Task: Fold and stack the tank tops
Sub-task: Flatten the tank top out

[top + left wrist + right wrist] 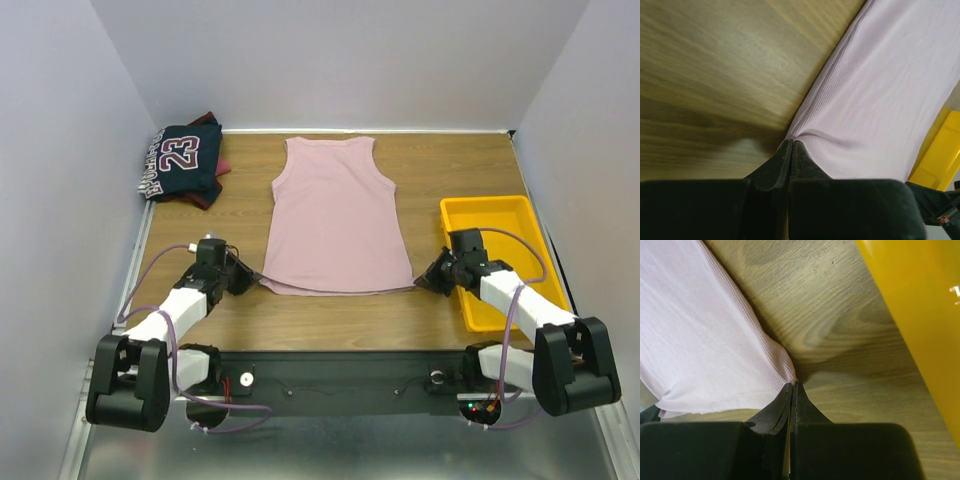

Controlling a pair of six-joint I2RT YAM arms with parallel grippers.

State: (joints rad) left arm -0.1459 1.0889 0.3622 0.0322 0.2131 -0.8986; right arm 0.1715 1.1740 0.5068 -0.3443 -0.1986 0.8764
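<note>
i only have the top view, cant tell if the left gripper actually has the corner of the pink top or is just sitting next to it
Observer: It has it. In the left wrist view the left gripper is shut, with a bottom corner of the pink top pinched in its tips.
Operator: and the right one
Observer: The right gripper is shut on the other bottom corner, and the hem bunches into its tips.
Operator: is it touching the tray
Observer: No. The right wrist view shows bare table between its tips and the wall of the yellow tray.
</note>
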